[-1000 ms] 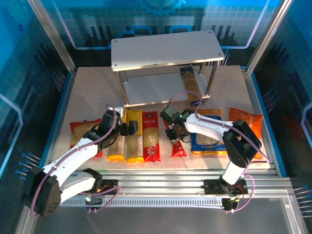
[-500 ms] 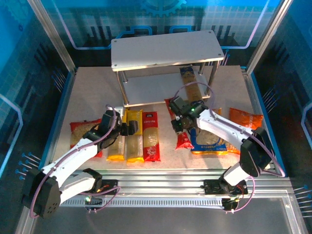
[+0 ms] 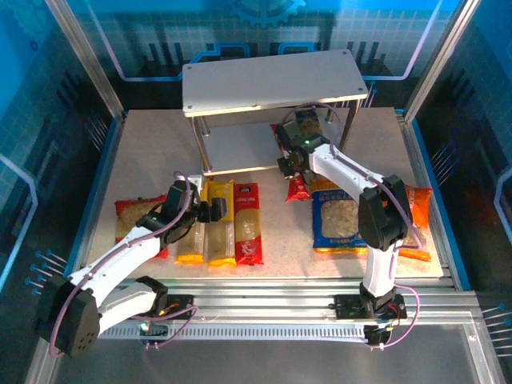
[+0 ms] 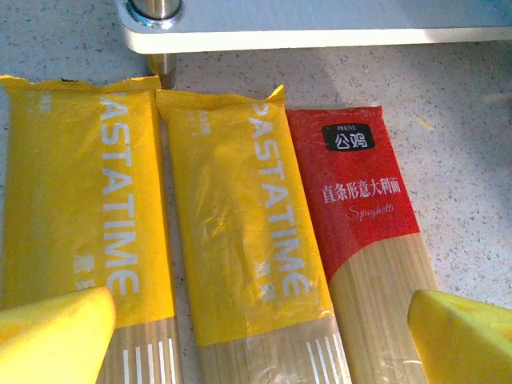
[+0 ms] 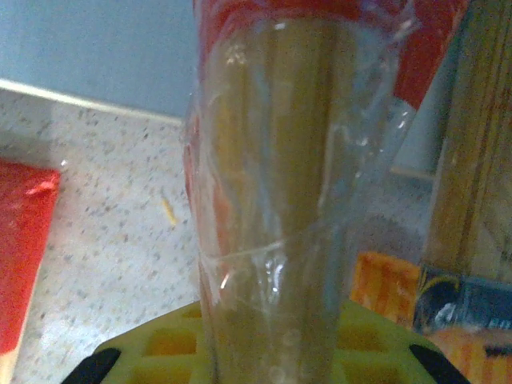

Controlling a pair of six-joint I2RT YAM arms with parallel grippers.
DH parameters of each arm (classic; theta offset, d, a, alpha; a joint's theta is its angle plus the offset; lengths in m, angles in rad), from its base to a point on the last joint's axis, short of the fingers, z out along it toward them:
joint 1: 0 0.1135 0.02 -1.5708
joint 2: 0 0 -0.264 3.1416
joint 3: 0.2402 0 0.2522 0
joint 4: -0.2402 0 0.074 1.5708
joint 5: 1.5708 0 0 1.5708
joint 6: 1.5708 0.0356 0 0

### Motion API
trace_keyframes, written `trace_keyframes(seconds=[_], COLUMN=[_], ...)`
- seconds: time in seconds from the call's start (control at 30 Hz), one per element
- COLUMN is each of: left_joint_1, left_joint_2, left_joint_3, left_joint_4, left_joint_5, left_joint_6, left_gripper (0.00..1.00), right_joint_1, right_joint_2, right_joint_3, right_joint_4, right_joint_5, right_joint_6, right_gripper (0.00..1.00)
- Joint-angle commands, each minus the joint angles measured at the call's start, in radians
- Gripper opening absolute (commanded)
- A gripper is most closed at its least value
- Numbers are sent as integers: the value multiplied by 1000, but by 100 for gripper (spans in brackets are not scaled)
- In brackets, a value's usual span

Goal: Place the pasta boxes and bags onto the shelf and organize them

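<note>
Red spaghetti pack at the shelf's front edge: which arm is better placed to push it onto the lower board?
Right. The right gripper holds the red spaghetti pack at the lower board; the left gripper hangs open over the yellow packs, short of the shelf.

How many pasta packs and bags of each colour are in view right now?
Yellow packs: 2
Red packs: 2
Blue pack: 1
Red bag: 1
Blue bag: 1
Orange bag: 1
Total: 8
</note>
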Motion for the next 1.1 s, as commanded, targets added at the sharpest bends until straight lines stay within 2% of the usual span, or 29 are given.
trace_keyframes(seconds=[0.0,0.33,0.83,1.07], left_joint_1=[-6,-6,-5,-6], left_joint_2=[-3,7,7,10], left_joint_3=[40,44,36,36], left_joint_4=[-12,-18,-23,-25], left_joint_5=[-17,-18,-24,-27], left_joint_6=[25,28,26,26], left_gripper=[95,95,95,95], right_joint_1=[-14,-29,-35,-35], right_joint_2=[11,70,118,160], right_joint_3=[92,146,101,110], right_joint_4=[78,160,365,395], right_joint_5=[69,114,236,252], right_joint_6=[-36,-41,-33,-59], right_gripper=[8,9,10,14])
